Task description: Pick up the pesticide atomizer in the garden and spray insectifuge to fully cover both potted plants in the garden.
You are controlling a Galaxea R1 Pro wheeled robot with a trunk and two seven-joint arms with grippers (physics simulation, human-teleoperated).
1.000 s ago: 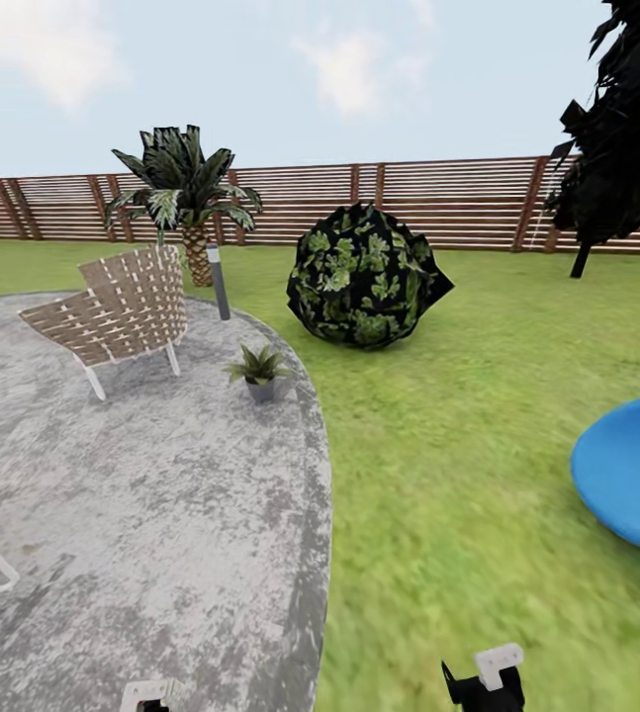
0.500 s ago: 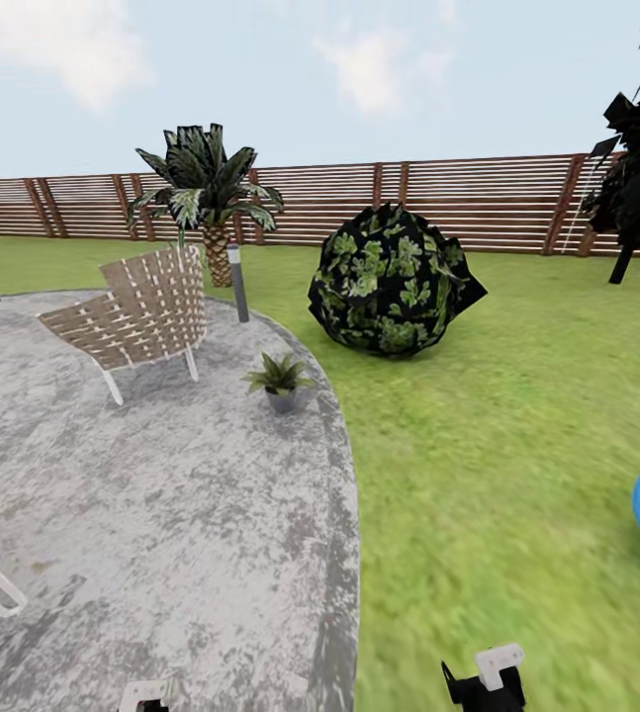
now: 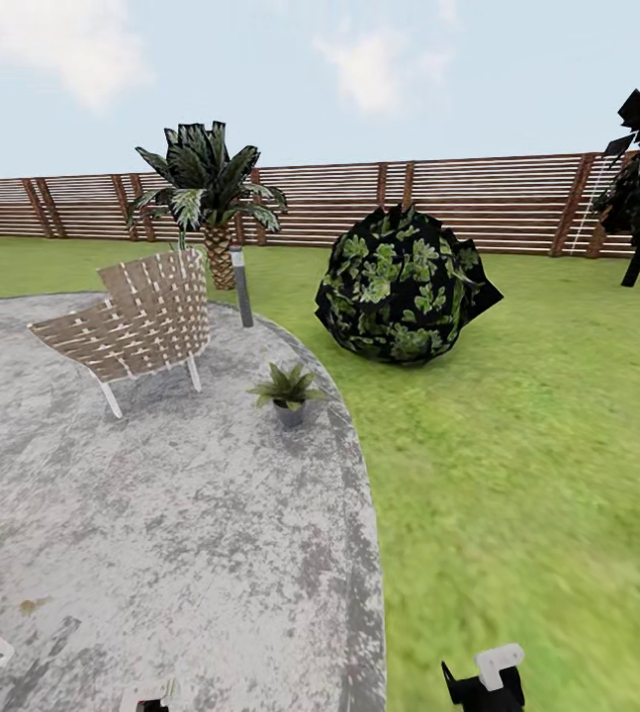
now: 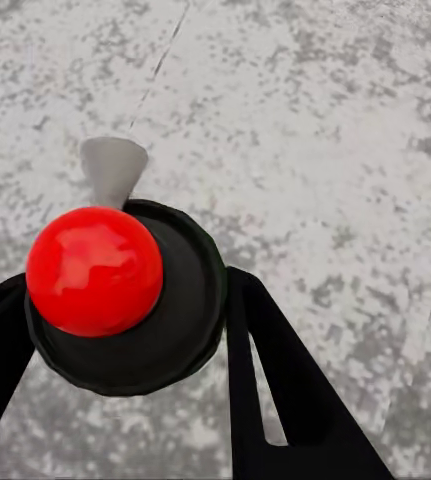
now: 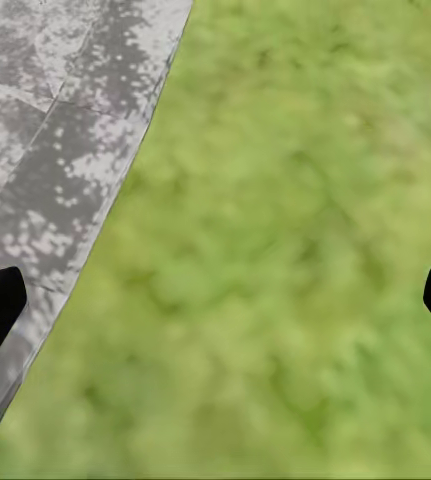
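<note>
Your left gripper (image 4: 125, 330) is clamped on the atomizer (image 4: 125, 290), nozzle over the patio (image 3: 161, 514); the right gripper (image 5: 215, 300) hangs spread and empty. Roll toward the potted plant (image 3: 286, 391) near the patio edge, and stop close enough to aim down onto its leaves.

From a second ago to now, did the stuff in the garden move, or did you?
I moved: my head camera swung left, so the whole picture slid right. The blue round thing slipped out of sight at the right edge. The potted plant, chair and dark bush keep the same places beside each other on the patio and lawn. My left gripper still holds the atomizer.
</note>
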